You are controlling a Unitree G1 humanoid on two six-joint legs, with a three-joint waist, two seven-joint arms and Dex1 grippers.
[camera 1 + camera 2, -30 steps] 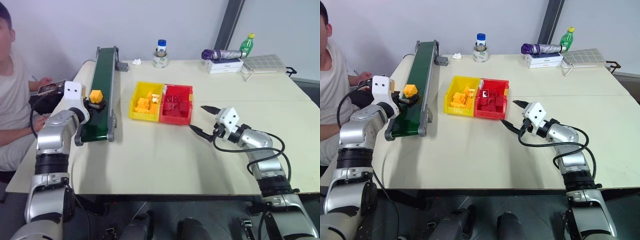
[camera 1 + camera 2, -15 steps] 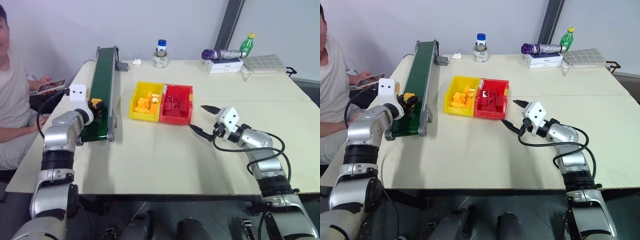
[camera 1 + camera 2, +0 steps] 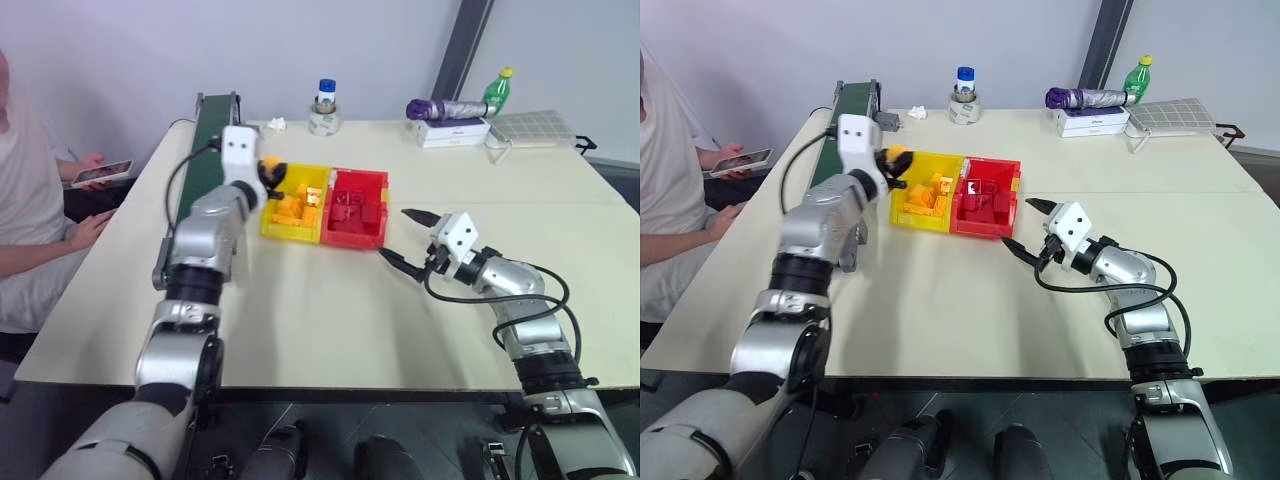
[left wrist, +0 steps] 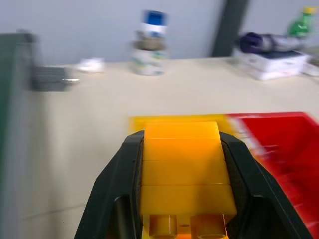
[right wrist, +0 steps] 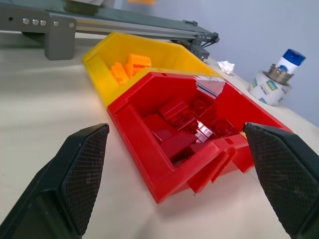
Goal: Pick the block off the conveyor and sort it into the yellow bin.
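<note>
My left gripper (image 3: pixel 268 170) is shut on the orange-yellow block (image 4: pixel 185 172), which sits clamped between the two black fingers (image 4: pixel 117 189). It holds the block (image 3: pixel 897 155) in the air at the far left corner of the yellow bin (image 3: pixel 275 228), which holds several orange pieces. The dark green conveyor (image 3: pixel 210 120) runs along the table's left side, behind the left arm. My right gripper (image 3: pixel 392 233) stands open just right of the red bin (image 3: pixel 350 240), nothing between its fingers, and faces both bins (image 5: pixel 107 82).
A person sits at the table's left edge with a phone (image 3: pixel 100 172). At the back stand a blue-capped bottle on a tape roll (image 3: pixel 322 110), a white box with a purple umbrella (image 3: pixel 445 110) and a green bottle (image 3: pixel 492 90).
The left gripper closed on the block on the conveyor, lifted it and swung right to the yellow bin's corner. The right arm stayed still.
</note>
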